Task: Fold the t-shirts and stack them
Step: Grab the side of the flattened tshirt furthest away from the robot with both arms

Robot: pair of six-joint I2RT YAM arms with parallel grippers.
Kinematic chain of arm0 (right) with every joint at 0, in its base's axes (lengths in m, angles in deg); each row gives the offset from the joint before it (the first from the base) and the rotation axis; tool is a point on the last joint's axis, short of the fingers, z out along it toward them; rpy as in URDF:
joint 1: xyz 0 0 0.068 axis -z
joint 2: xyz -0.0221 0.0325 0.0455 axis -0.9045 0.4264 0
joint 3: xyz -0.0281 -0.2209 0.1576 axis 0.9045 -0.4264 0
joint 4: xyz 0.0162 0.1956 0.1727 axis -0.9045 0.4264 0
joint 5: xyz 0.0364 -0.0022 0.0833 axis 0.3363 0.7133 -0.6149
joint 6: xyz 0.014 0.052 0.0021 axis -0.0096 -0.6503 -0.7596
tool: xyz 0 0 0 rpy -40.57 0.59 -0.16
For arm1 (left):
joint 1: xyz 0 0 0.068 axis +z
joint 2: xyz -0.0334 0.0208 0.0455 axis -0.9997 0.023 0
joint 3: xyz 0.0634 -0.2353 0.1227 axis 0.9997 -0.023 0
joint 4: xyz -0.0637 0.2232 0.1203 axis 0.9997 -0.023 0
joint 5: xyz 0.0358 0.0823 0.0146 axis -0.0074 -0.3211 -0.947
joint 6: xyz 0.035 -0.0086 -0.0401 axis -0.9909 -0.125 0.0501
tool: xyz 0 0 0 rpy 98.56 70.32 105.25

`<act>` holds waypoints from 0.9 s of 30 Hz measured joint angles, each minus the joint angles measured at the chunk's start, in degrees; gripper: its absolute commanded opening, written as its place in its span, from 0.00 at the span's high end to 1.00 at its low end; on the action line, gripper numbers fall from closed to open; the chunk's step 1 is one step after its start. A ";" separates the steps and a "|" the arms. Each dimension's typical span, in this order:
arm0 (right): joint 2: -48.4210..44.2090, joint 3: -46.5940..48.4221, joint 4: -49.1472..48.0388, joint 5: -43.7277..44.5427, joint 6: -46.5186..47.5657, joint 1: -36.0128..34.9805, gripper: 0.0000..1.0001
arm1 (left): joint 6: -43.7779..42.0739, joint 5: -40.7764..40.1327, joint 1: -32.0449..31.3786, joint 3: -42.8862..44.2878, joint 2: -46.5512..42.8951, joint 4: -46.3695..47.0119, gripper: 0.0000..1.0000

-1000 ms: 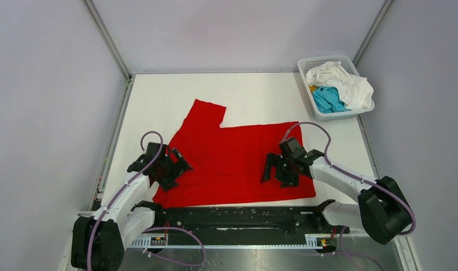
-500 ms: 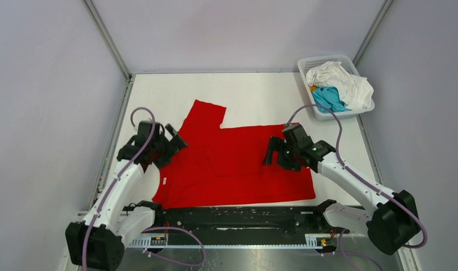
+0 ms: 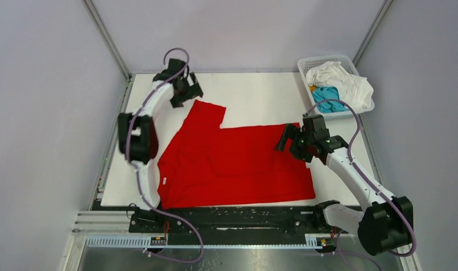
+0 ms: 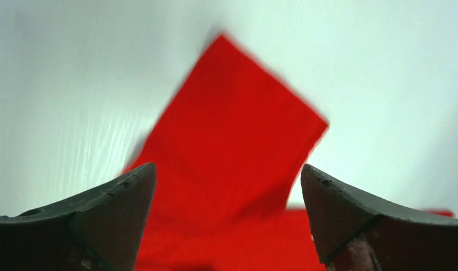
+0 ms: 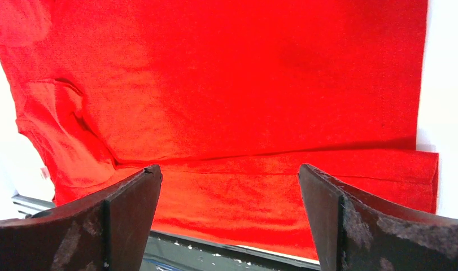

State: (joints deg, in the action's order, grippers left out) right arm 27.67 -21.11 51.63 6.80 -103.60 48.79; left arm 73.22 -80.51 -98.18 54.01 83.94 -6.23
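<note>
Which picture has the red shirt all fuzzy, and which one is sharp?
Left wrist view: the red t-shirt has smeared edges and the table looks soft and blurry. Right wrist view: crisp, with the shirt's seams and wrinkles clear. Top view: sharp, evenly lit, no strong glare.

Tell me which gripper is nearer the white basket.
Right. The right gripper hovers over the red t-shirt's right edge, a short way in front of the basket; the left gripper is far off to the left, by the far sleeve.
</note>
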 measured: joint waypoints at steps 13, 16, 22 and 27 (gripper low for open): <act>1.03 -1.90 -0.04 -3.30 3.34 0.39 0.01 | -6.64 1.99 0.85 32.30 32.57 2.34 0.01; 1.01 -2.10 0.00 -3.34 3.76 0.44 0.01 | -4.96 5.29 1.14 32.13 32.61 4.92 0.07; 0.33 -2.19 0.22 -3.32 4.15 0.61 0.01 | -3.87 7.98 0.98 29.55 32.04 6.58 0.21; 0.28 -2.19 0.26 -3.34 4.20 0.63 0.02 | -5.51 7.08 -0.22 29.44 31.93 4.96 0.39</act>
State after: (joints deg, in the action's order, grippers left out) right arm 27.96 -23.29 51.89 3.46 -99.41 49.43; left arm 67.71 -73.43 -98.40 83.45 115.87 -1.27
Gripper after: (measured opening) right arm 0.989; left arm 0.682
